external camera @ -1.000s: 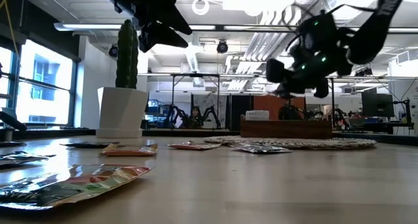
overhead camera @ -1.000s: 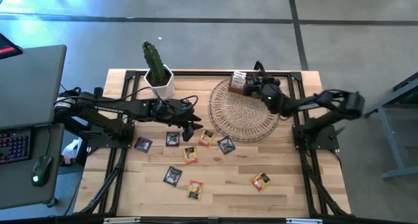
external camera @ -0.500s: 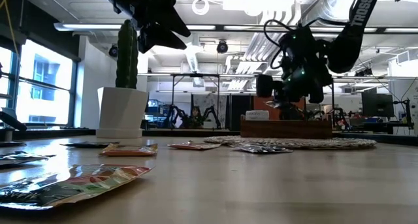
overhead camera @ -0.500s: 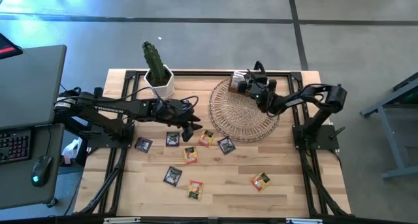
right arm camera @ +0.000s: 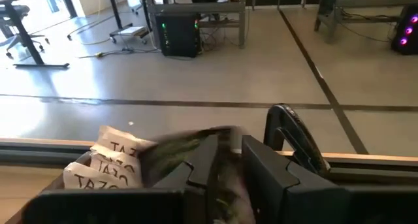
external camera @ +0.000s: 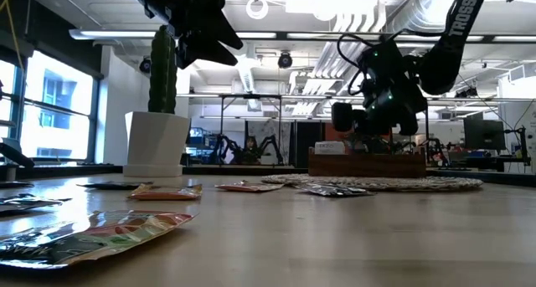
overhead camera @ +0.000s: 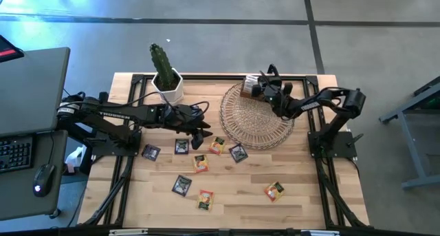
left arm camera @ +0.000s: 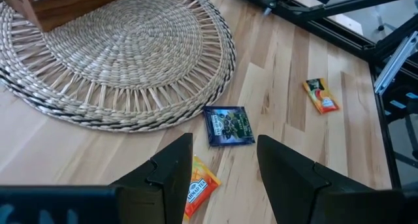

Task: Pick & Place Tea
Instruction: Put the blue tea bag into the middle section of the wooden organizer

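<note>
Several tea sachets lie flat on the wooden table, among them a dark one (overhead camera: 238, 153), orange ones (overhead camera: 216, 145) (overhead camera: 274, 190) and a black one (overhead camera: 181, 185). My left gripper (overhead camera: 203, 131) hangs open above those by the wicker mat (overhead camera: 258, 119); the left wrist view shows a blue-black sachet (left arm camera: 228, 125) past its fingers. My right gripper (right arm camera: 230, 152) stands just over the brown wooden box (overhead camera: 250, 86) at the mat's far edge, its fingers slightly apart. A dark green sachet (right arm camera: 189, 145) shows blurred between them. Pale sachets (right arm camera: 108, 162) stand in the box. My right gripper has the dark green sachet (right arm camera: 225, 185) in the narrow gap between its two fingers, above the box. The fingers point nearly level toward the table's far side. The sachet is blurred, and I cannot tell whether the fingers touch it.
A cactus in a white pot (overhead camera: 165, 74) stands at the far left of the table, close to the left arm. The box (external camera: 368, 164) sits on the mat's far part. Black frame rails run along the table's sides. Bare wood lies near the front edge.
My right gripper has sunk and drawn in toward the wooden box, tipping as it went, and now hangs just above it. My left gripper has kept still. The sachets on the table have not moved.
</note>
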Controlling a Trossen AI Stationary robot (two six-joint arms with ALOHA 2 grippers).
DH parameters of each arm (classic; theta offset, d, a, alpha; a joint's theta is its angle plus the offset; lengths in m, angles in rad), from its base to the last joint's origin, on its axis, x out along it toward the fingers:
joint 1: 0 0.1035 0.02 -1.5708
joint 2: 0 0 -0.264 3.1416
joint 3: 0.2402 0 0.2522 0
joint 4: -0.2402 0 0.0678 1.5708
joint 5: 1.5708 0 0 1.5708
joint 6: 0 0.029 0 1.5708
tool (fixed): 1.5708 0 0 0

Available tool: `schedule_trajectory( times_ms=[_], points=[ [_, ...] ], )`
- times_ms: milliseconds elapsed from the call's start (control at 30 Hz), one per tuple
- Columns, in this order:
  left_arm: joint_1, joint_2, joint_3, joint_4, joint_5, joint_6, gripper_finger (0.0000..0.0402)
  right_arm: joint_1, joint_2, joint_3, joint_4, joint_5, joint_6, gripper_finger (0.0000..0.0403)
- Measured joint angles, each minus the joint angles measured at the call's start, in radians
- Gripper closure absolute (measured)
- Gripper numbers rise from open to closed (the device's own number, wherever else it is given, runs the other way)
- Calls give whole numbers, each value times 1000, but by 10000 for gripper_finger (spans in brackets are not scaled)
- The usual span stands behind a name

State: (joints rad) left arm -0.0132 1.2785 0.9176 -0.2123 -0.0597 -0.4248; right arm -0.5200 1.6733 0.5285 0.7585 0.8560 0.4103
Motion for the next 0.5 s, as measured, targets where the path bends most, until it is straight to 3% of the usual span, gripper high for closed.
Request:
schedule_trajectory(
  times_ms=[300,500],
  points=[
    [0,0,0,0,0,0,232,3,0,0,-1,-21,-57,313],
    [0,0,0,0,0,0,232,29,-23,0,7,-46,-248,313]
  ],
)
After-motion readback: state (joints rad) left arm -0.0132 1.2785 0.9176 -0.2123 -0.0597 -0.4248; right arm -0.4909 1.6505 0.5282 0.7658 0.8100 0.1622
